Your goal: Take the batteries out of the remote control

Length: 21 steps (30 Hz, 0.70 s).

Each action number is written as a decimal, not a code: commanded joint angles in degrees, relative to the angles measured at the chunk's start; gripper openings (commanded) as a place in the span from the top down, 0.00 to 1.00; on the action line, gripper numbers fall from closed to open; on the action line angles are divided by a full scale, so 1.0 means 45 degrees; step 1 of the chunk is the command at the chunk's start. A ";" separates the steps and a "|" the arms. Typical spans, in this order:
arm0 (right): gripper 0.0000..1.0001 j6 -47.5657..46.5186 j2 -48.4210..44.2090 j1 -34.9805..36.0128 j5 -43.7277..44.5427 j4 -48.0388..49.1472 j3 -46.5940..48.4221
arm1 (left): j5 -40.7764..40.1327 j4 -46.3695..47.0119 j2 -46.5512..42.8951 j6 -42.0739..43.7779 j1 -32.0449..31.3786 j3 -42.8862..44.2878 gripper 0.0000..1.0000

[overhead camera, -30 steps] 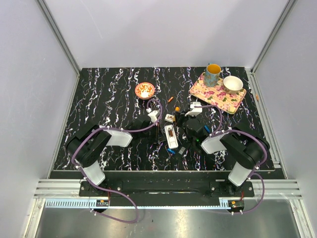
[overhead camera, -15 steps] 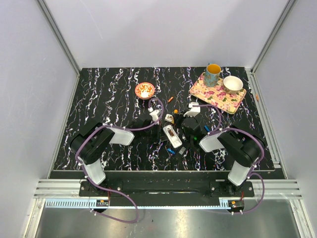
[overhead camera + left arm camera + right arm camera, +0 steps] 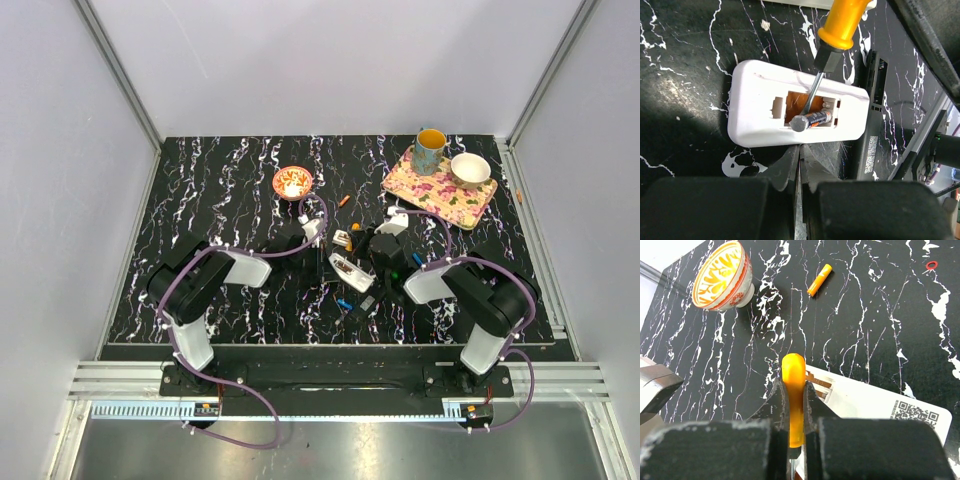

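Note:
A white remote control [image 3: 755, 115] lies on its face with the battery bay open. One dark battery [image 3: 812, 120] with a silver-grey end sits tilted in the bay. My right gripper [image 3: 793, 384] is shut on the orange handle of a screwdriver [image 3: 842, 25], whose shaft reaches down into the bay beside that battery. My left gripper [image 3: 801, 150] is shut, its tips pressed against the remote's near long edge. From above, the remote control [image 3: 350, 268] lies between the left gripper [image 3: 322, 258] and the right gripper [image 3: 368, 260]. A loose battery [image 3: 819, 280] lies on the table beyond.
An orange patterned bowl [image 3: 292, 182] stands behind the remote. At the back right, a floral tray [image 3: 425, 190] carries a mug [image 3: 430, 150] and a white bowl [image 3: 469, 170]. A black labelled part [image 3: 874, 125] lies by the remote. Small parts [image 3: 355, 303] lie nearer the bases.
The remote has turned from lying lengthwise to slanting across the table. Both grippers have closed in on it, the screwdriver still in the right one.

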 commanded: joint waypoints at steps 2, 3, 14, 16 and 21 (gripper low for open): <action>1.00 0.0842 -0.0325 0.0207 -0.1000 -0.0558 0.0285 | -0.0860 -0.0716 0.0798 0.0400 0.0130 0.0353 0.94; 1.00 0.0706 -0.0441 0.0207 -0.1000 -0.0713 0.0305 | -0.0976 -0.0775 0.0740 0.0419 0.0150 0.0315 0.94; 1.00 -0.0096 -0.1711 0.0207 -0.0941 -0.1261 0.0344 | -0.0743 -0.1048 0.0915 0.0693 0.0521 0.0529 0.94; 1.00 -0.0174 -0.1751 0.0207 -0.1038 -0.1437 0.0461 | -0.0724 -0.1146 0.0935 0.0732 0.0541 0.0607 0.94; 1.00 -0.0486 -0.1673 0.0226 -0.0980 -0.1554 0.0559 | -0.0763 -0.1361 0.1013 0.0830 0.0560 0.0803 0.94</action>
